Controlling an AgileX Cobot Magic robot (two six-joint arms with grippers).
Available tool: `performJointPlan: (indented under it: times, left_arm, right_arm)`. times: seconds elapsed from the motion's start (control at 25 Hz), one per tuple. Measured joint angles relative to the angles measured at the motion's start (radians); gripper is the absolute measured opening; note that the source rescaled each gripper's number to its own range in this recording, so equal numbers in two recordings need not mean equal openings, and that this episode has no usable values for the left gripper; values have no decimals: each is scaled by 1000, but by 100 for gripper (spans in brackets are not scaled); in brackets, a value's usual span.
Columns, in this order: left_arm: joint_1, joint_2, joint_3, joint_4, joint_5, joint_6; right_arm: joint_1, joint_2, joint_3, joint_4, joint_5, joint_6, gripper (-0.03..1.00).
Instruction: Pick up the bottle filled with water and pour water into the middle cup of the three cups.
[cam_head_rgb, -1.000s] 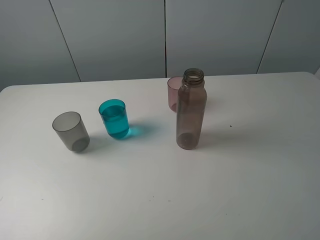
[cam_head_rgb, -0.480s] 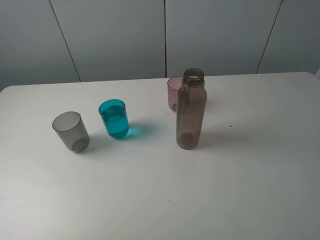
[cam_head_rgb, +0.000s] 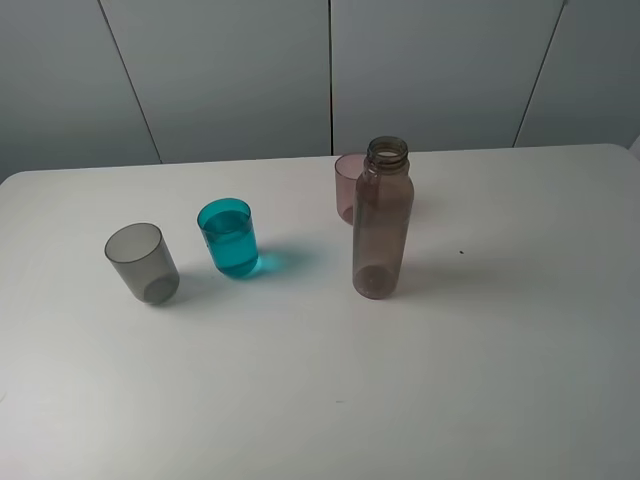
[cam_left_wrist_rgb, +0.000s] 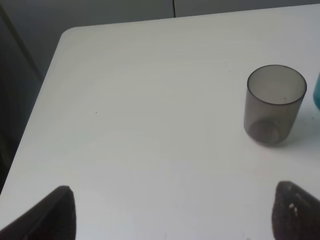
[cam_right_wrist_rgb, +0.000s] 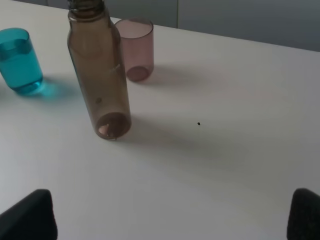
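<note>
The smoky brown bottle (cam_head_rgb: 382, 225) stands upright and uncapped on the white table (cam_head_rgb: 500, 340), right of centre. The teal middle cup (cam_head_rgb: 229, 238) stands to its left and holds liquid up to near its rim. The grey cup (cam_head_rgb: 142, 262) is further left, and the pinkish-mauve cup (cam_head_rgb: 347, 187) is just behind the bottle. Neither gripper shows in the exterior view. My left gripper (cam_left_wrist_rgb: 172, 220) is open and empty, with the grey cup (cam_left_wrist_rgb: 274, 104) ahead of it. My right gripper (cam_right_wrist_rgb: 165, 220) is open and empty, well short of the bottle (cam_right_wrist_rgb: 100, 75), the teal cup (cam_right_wrist_rgb: 19, 60) and the pinkish cup (cam_right_wrist_rgb: 134, 49).
A grey panelled wall (cam_head_rgb: 330, 70) rises behind the table's far edge. The left wrist view shows the table's rounded corner (cam_left_wrist_rgb: 70, 35) with a dark drop beside it. A small dark speck (cam_right_wrist_rgb: 198, 124) lies on the table right of the bottle.
</note>
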Motion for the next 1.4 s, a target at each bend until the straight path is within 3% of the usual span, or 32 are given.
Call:
performJointPlan:
  times: [0.28,0.64,1.4]
  left_arm:
    - [0,0,0,0,0,2]
    - [0,0,0,0,0,2]
    - [0,0,0,0,0,2]
  right_arm:
    - [-34,0,2,-3,-1,16,100]
    - [-338,0,4,-21,-1,16,100]
    - [-353,0,4,-21,-2,16,100]
